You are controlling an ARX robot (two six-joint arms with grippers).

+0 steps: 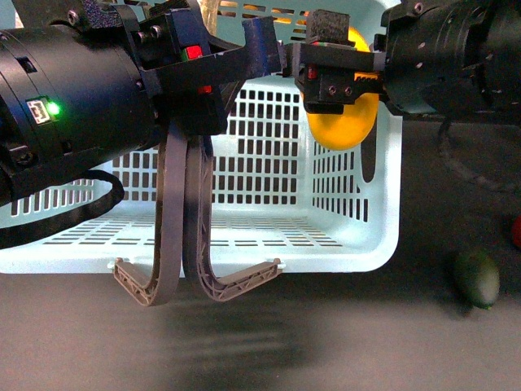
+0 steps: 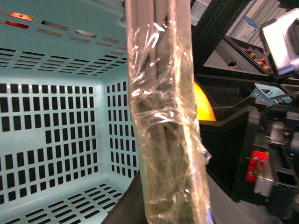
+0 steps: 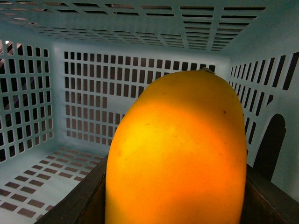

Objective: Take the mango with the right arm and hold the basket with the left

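Over the basket's right half, mango clamped in the right claw, handles gathered in the left.

High above the slotted floor, the mango point(image 1: 342, 124) hangs clear of every wall, pinched across its middle by the right claw point(image 1: 334, 69), whose fingers point(image 3: 77, 205) press its flanks; that grip looks firm enough to count the pick as made. Around it stands the basket point(image 1: 387, 228), empty as far as the views show, resting on the dark desk point(image 1: 326, 342). Its two brown-grey handles point(image 1: 171, 212) are swung up and bunched together inside the closed left claw point(image 1: 195, 85), probably so the basket cannot slide or tip while fruit is carried over it. Off to the right a dark green fruit point(image 1: 477, 277) lies on the desk, well apart from both claws.
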